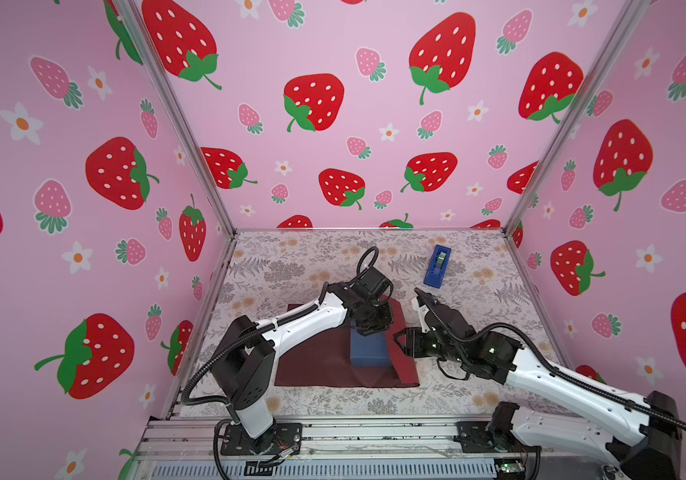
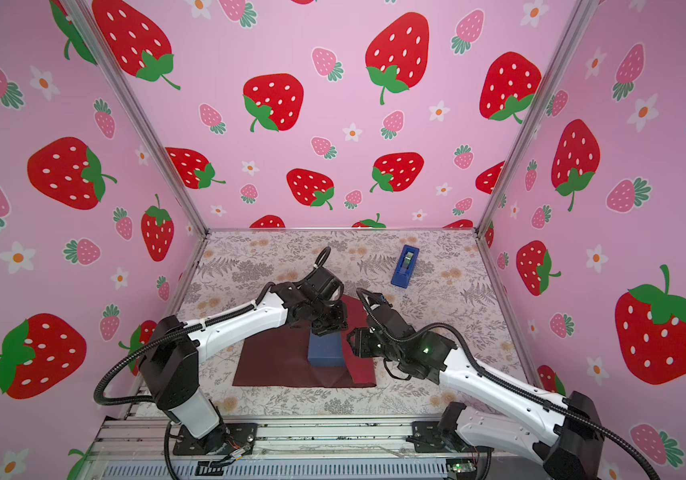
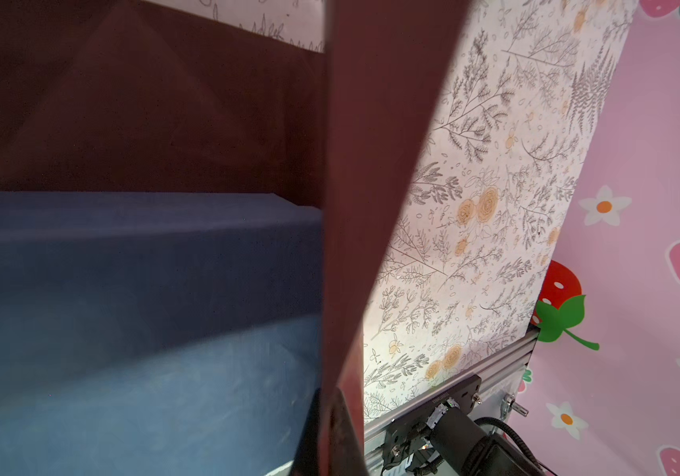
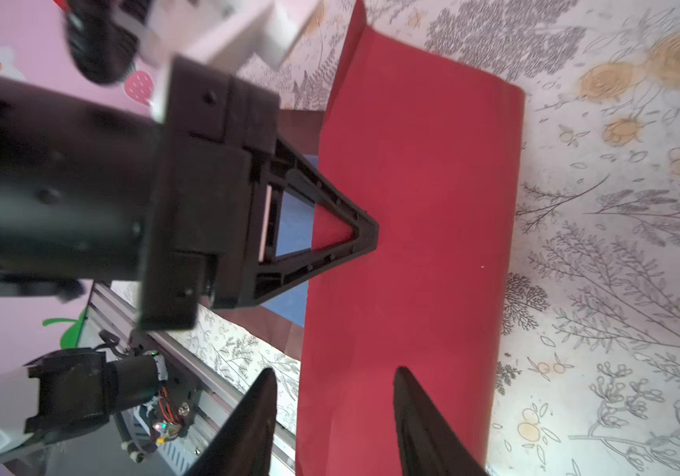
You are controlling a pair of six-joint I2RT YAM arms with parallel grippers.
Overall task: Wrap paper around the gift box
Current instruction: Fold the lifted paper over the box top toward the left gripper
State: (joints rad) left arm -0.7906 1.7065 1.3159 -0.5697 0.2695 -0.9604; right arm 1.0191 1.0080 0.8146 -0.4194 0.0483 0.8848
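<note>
the box (image 1: pixel 368 349) sits on the paper (image 1: pixel 316 361) in the middle of the table (image 1: pixel 291 266), closer to the sheet's right edge than its left. most of the paper lies flat and dark to the left of the box and in front of it. the right part is lifted into a brighter red flap that rises alongside the box's right face.

the left gripper (image 1: pixel 368 328) reaches in from the left and hangs over the far part of the box top. in the right wrist view the left gripper (image 4: pixel 369 233) has its fingers pressed together at the flap's upper edge, and the box (image 4: pixel 291 218) shows blue through the open frame of a finger. in the left wrist view the paper (image 3: pixel 371 165) runs as a tall strip straight out from the fingers, next to the box (image 3: pixel 124 288), so it is pinching the sheet.

the right gripper (image 1: pixel 397 338) sits just right of the flap, pointing at it. in its own wrist view the right gripper (image 4: pixel 334 371) has its fingers spread, with the paper (image 4: pixel 412 247) beyond them. i can't tell if either tip touches it.

a tape dispenser (image 1: pixel 438 266) lies well apart at the far right of the table.
</note>
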